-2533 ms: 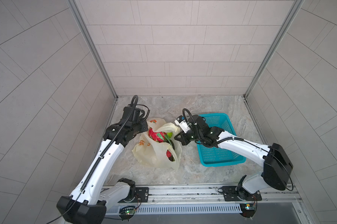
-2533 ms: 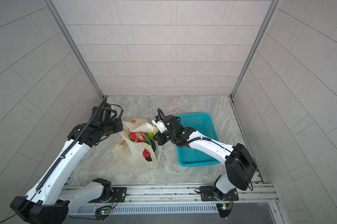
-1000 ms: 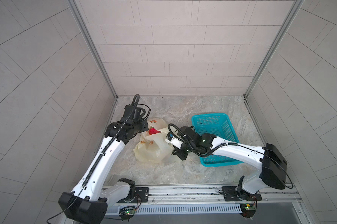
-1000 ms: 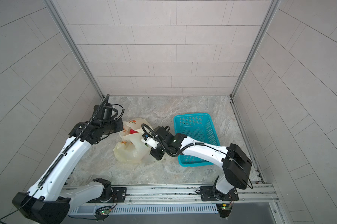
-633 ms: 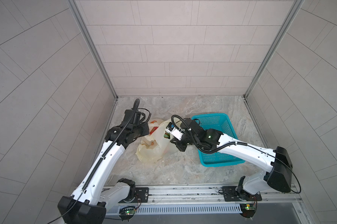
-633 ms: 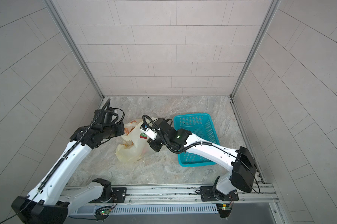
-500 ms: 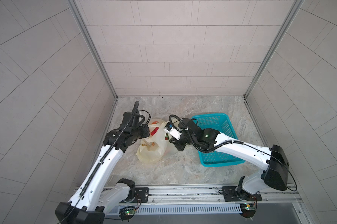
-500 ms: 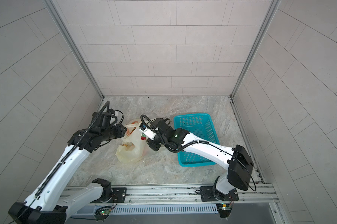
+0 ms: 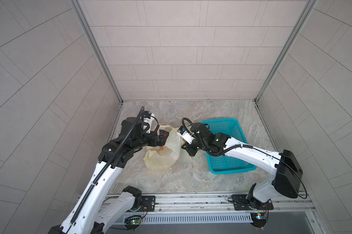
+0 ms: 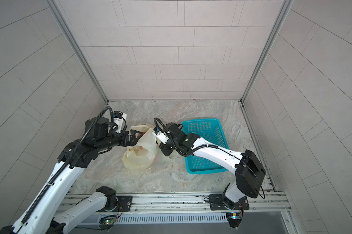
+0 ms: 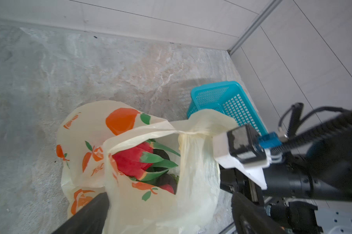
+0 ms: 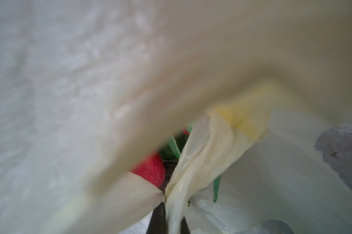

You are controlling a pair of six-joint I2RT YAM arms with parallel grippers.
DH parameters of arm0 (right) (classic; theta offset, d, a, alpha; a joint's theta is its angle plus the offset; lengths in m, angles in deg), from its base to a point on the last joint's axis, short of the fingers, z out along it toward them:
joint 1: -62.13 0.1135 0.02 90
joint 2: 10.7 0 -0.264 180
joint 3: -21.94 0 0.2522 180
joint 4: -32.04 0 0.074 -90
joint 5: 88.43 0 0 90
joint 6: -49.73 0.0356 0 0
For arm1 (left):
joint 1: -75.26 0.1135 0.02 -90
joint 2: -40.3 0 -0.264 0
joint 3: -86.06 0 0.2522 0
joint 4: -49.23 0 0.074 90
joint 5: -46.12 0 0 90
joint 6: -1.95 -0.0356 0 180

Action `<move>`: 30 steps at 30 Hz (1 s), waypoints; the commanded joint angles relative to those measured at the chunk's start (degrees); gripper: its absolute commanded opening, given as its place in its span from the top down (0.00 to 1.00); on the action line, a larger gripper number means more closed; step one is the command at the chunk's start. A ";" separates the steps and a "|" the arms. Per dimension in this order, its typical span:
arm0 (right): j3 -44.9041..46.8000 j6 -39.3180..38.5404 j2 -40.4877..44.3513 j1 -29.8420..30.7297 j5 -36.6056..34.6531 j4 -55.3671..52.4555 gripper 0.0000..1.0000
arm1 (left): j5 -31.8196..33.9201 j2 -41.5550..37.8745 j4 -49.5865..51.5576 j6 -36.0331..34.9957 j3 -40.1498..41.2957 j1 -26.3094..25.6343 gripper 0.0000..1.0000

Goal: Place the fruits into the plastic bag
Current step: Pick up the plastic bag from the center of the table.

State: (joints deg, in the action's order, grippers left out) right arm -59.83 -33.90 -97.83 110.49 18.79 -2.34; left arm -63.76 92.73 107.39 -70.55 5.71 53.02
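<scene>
**Bag open on the stone bench, fruit inside**

The marbled grey bench (image 9: 171,182) is boxed in by pale tiled walls (image 9: 181,60) on three sides. Nearest me the plastic bag (image 9: 163,160) slumps on the stone. Its long axis runs from me toward the back wall, and its mouth at the far end faces up. The fruits (image 11: 148,168) lie inside, and the dragon fruit (image 11: 130,160) points its green scales toward the right arm. The left hand (image 9: 163,138) hovers at the mouth, fingers spread wide, gripping nothing. The right hand (image 12: 172,218) is pinched tight on the bag's rim. A teal basket (image 9: 232,170) stands beside it.
</scene>
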 commanded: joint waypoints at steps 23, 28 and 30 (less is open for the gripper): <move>6.09 8.82 7.10 -3.59 8.11 11.47 1.00 | 12.41 13.81 -12.08 -13.41 4.98 -16.92 0.29; 6.28 9.10 7.24 -3.62 7.75 11.81 1.00 | 16.06 11.90 -18.07 -11.71 10.21 -16.86 0.94; 6.33 9.12 7.43 -3.67 7.11 11.75 1.00 | 20.79 10.31 -21.94 -9.52 12.73 -16.87 1.00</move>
State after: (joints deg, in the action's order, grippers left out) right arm -54.15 -25.01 -92.59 107.06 26.61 7.93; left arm -48.53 105.45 91.81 -82.64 15.86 36.23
